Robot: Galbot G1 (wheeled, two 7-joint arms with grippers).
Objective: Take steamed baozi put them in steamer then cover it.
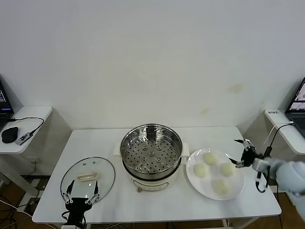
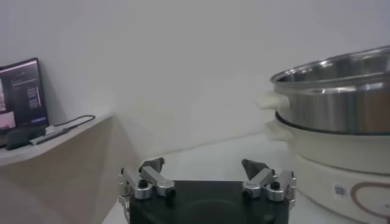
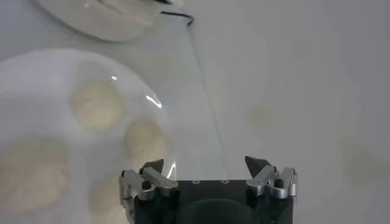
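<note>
Your right gripper [image 1: 239, 151] hangs over the table's right end, just beside the white plate [image 1: 193, 177], fingers spread and holding nothing. In its wrist view, the gripper body cuts off the nearest of the four steamed baozi [image 1: 210, 158] on the plate; the far rim of the steamer [image 1: 151, 149] shows only as a pale blur, probably its base. Your left gripper [image 1: 81, 194] sits at the table's near left edge, overlapping the near rim of the glass lid [image 1: 88, 180], jaws open and empty; its arm is cut off by the frame. The steamer stands uncovered at the centre of the white table [image 1: 109, 210], its perforated tray bare. A plain wall runs behind; side shelves [image 1: 28, 114] carry laptops, partly cropped.
</note>
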